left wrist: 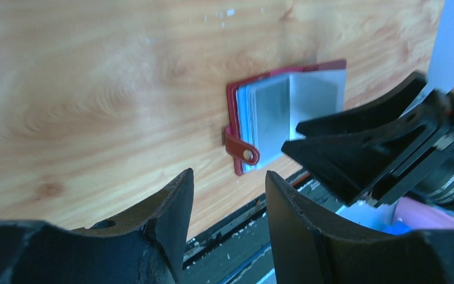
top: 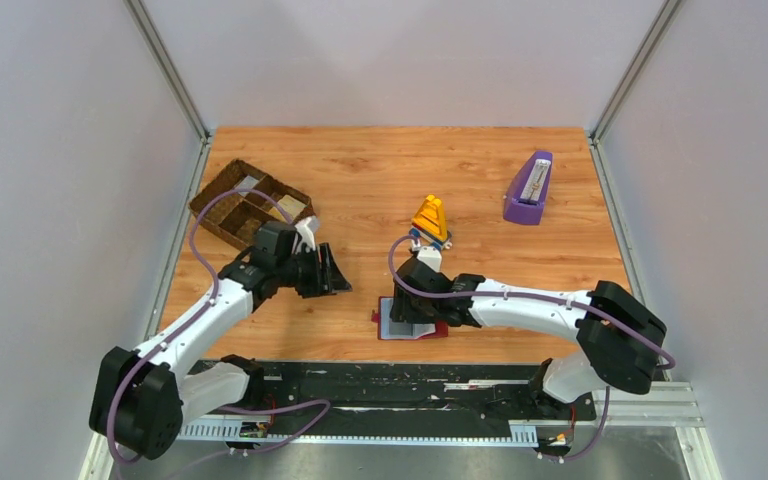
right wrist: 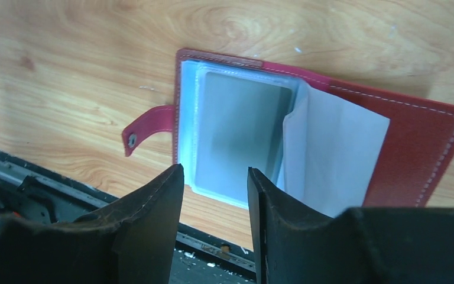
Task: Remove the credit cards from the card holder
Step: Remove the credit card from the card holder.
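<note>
The dark red card holder (right wrist: 417, 148) lies open on the wood near the table's front edge, with its snap tab (right wrist: 145, 127) sticking out to the side. Its grey-blue plastic sleeves (right wrist: 236, 127) face up and one pale sleeve page stands half raised. I cannot tell whether cards sit in the sleeves. My right gripper (right wrist: 216, 177) is open and hovers just above the near edge of the sleeves, holding nothing. In the top view the right gripper (top: 405, 308) covers most of the holder (top: 438, 329). My left gripper (top: 335, 272) is open and empty, left of the holder (left wrist: 289, 109).
A brown wicker basket (top: 250, 205) stands at the back left. A purple wedge stand (top: 528, 188) is at the back right. A yellow cone-like object (top: 430, 216) sits just behind the right gripper. The black base rail (top: 400, 395) runs along the front edge.
</note>
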`<control>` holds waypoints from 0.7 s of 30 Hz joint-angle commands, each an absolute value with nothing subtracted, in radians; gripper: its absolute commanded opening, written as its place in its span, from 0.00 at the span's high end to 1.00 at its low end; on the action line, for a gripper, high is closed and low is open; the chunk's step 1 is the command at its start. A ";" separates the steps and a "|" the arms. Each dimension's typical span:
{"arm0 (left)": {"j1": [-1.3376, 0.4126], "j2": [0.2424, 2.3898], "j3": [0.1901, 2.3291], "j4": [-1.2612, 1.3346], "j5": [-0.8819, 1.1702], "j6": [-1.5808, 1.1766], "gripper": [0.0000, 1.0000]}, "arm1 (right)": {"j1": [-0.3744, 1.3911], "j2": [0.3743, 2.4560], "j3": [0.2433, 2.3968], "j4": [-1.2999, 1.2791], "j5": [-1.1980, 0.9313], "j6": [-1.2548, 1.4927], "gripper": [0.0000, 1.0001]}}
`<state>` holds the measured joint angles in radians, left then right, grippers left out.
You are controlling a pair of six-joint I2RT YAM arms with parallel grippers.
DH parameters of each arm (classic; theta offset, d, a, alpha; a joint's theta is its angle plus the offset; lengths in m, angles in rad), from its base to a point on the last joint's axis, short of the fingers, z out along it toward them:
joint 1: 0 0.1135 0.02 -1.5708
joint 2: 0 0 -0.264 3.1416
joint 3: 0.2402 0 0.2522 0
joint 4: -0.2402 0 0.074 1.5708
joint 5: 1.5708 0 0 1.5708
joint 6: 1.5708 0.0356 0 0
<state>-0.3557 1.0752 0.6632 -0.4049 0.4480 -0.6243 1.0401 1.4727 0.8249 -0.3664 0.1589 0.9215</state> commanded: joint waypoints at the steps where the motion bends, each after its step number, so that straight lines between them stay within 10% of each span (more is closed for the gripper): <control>1: -0.422 1.084 0.598 -0.270 0.467 -0.702 0.43 | 1.044 1.459 0.812 -0.403 0.238 0.961 0.53; 21: -0.593 1.291 0.511 -0.011 0.444 -0.781 0.40 | 1.044 1.471 0.766 -0.345 0.252 0.982 0.38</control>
<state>-0.5762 1.2701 0.5198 -0.1013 0.4484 -0.7586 1.0401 1.4723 0.7712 -0.3836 0.2237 0.9676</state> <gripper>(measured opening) 0.600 0.627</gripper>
